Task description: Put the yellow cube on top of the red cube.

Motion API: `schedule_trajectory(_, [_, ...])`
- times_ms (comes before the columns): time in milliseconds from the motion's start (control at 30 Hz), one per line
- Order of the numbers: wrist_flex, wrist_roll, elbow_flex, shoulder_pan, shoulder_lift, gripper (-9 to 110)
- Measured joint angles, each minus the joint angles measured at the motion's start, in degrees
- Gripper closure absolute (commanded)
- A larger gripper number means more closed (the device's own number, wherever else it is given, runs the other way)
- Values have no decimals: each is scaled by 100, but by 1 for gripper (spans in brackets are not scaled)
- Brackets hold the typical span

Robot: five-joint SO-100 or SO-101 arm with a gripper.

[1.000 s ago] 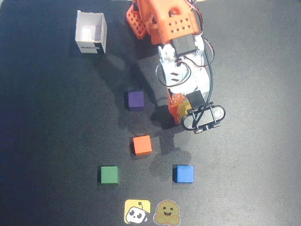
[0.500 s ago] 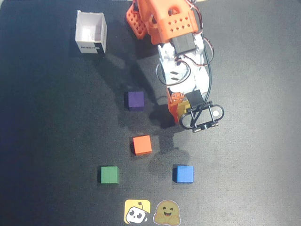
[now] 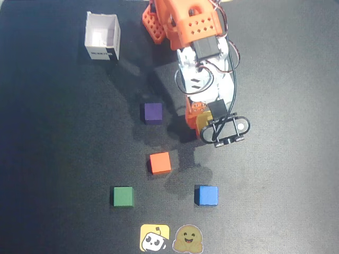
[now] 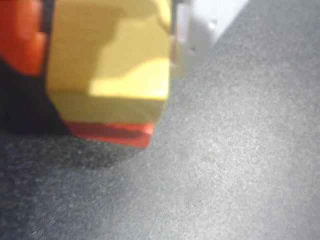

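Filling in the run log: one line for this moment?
hand: loosening around yellow cube | yellow cube: over red cube | release: under way

Your yellow cube (image 4: 110,55) looks matt, with a faint wood-like grain across its faces in the wrist view. The red cube (image 4: 110,132) beneath it shows a dull painted edge with no shine. Your surface (image 4: 225,175) is a dark, finely speckled mat, rough like felt or coarse cloth. In the overhead view, the arm (image 3: 193,26) is smooth orange and white plastic, and the white box (image 3: 102,36) looks like matt card or plastic.
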Motion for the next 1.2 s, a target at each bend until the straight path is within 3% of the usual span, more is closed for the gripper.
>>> schedule_trajectory(800, [62,642,53,-53,1143,79])
schedule_trajectory(967, [378,659,211,-9,2013,97])
schedule_trajectory(1200, [993,185,439,809,3384,101])
